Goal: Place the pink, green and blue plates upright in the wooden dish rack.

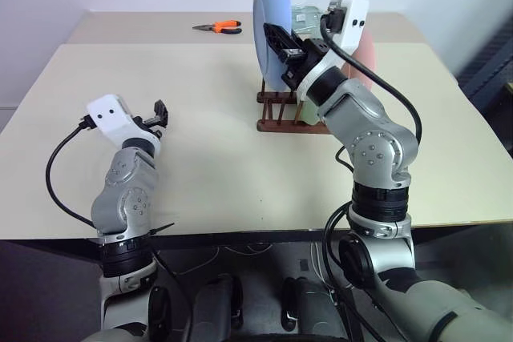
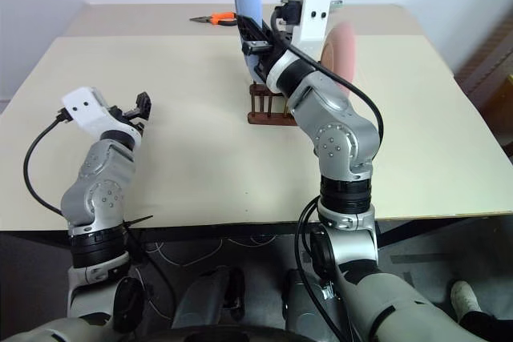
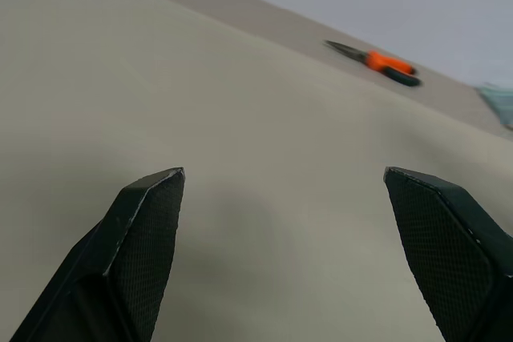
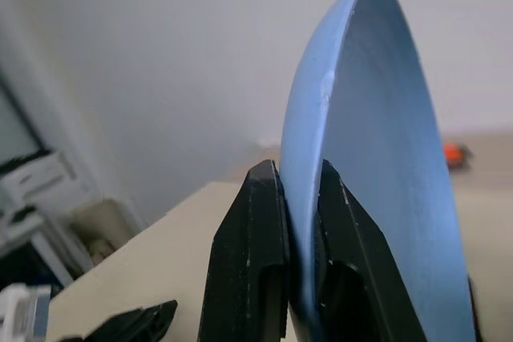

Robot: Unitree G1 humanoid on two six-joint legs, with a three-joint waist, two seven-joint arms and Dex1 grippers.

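blue plate (upright), pinched in right gripper

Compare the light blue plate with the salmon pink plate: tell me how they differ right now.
The light blue round plastic plate is clamped at its rim by the right gripper and held above the dark wooden dish rack; the salmon pink round plastic plate has no gripper on it. The blue plate shows almost whole; the pink one is largely hidden behind the right arm. Both stand upright on edge.

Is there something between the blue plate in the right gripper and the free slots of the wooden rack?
Nothing visible blocks it. The right gripper holds the blue plate upright above the rack; the pink plate stands farther right.
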